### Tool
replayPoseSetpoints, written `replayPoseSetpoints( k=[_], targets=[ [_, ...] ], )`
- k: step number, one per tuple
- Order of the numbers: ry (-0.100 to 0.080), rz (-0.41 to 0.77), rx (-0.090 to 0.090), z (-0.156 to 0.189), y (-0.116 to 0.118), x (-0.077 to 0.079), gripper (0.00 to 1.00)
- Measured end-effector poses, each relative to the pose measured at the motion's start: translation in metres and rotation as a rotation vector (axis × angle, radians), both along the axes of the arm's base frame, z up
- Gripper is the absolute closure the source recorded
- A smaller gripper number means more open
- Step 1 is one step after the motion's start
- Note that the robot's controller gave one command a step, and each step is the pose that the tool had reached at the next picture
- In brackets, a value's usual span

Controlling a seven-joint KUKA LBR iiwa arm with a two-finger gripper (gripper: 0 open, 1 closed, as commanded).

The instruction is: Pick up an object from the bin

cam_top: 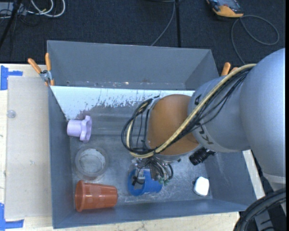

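Blue object (151,187) could be nudged away or pinched off-centre by the gripper (145,173), whose jaw opening can't be made out.

Soft overhead light, pale glare band across the bin (111,96)

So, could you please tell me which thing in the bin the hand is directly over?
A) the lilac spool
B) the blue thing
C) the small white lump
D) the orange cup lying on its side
B, since the hand is right above the blue thing, which partly shows beneath it.
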State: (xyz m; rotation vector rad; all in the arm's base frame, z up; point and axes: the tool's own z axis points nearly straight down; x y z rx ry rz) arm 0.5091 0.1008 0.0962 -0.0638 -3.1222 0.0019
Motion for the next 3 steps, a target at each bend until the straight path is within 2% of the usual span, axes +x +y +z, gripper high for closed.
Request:
replayPoseSetpoints(
  k=[2, 3],
  targets=[
    [-0.011, -0.002, 0.003, 0.029, 0.001, 0.003, 1.00],
    [-0.008, -0.003, 0.002, 0.033, 0.000, 0.003, 1.00]
  ],
)
